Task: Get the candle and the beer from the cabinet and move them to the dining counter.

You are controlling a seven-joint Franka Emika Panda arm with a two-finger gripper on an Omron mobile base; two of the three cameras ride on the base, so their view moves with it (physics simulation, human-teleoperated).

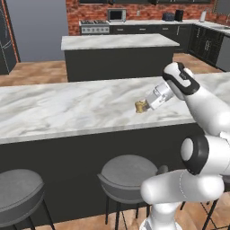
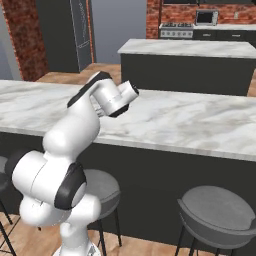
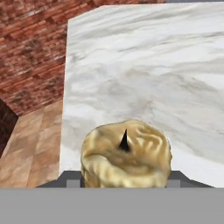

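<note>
The candle [image 1: 141, 106], a squat tan-yellow cylinder with a dark wick, sits between my gripper's [image 1: 143, 106] fingers. It is low over the dining counter [image 1: 67, 112], a long white-grey marble top. Whether it touches the marble I cannot tell. In the hand view the candle [image 3: 126, 153] fills the lower middle, with the marble [image 3: 153, 65] spreading behind it and the counter's end edge at the left. My arm reaches over the counter's near edge [image 2: 165, 142] from the stool side. The beer and the cabinet are out of view.
Round grey stools [image 1: 128, 173] [image 1: 18, 193] [image 2: 220, 215] stand along the counter's front, close to my base. A shorter marble-topped dark island [image 1: 117, 42] [image 2: 190, 47] lies beyond the counter, across a strip of wood floor [image 1: 31, 72]. A brick wall with a stove and microwave runs behind it.
</note>
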